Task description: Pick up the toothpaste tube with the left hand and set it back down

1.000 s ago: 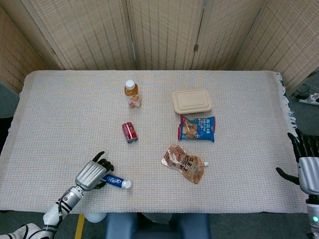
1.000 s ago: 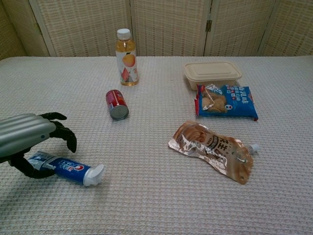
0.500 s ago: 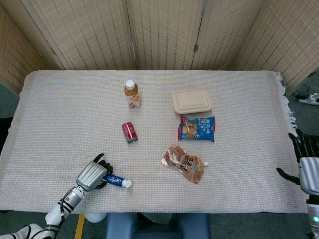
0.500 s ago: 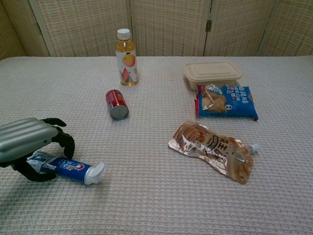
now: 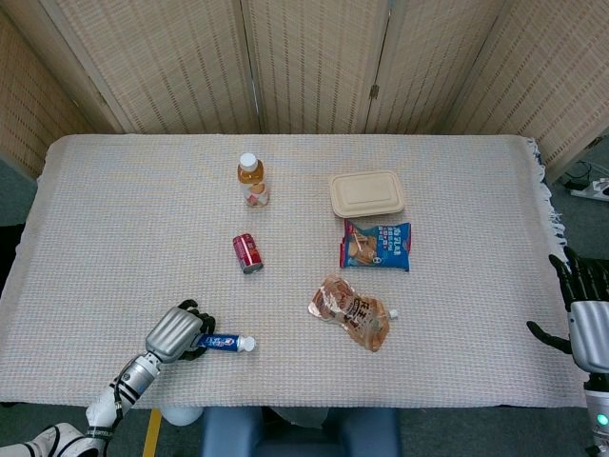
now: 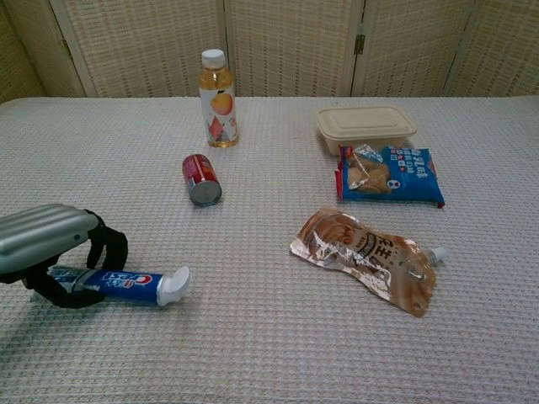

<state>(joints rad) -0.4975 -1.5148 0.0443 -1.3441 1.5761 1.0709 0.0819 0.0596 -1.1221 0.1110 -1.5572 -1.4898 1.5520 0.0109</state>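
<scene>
The blue-and-white toothpaste tube (image 5: 224,342) (image 6: 126,284) lies near the table's front left, its white cap pointing right. My left hand (image 5: 173,333) (image 6: 42,240) covers the tube's rear end, and its dark fingers are curled around it, gripping it. Whether the tube is touching the cloth or raised a little off it I cannot tell. At the table's far right edge in the head view, my right hand (image 5: 588,319) hangs with its fingers apart, holding nothing.
A juice bottle (image 5: 251,180) (image 6: 217,87) stands at the back, with a red can (image 5: 247,253) (image 6: 200,178) lying in front of it. A beige lidded box (image 5: 366,193), a blue snack bag (image 5: 377,245) and a brown spouted pouch (image 5: 352,311) (image 6: 366,257) lie right of centre.
My left hand's fingers have closed around the tube's rear end. The tube has swung so that it lies level, cap pointing right. The right hand stays put.
</scene>
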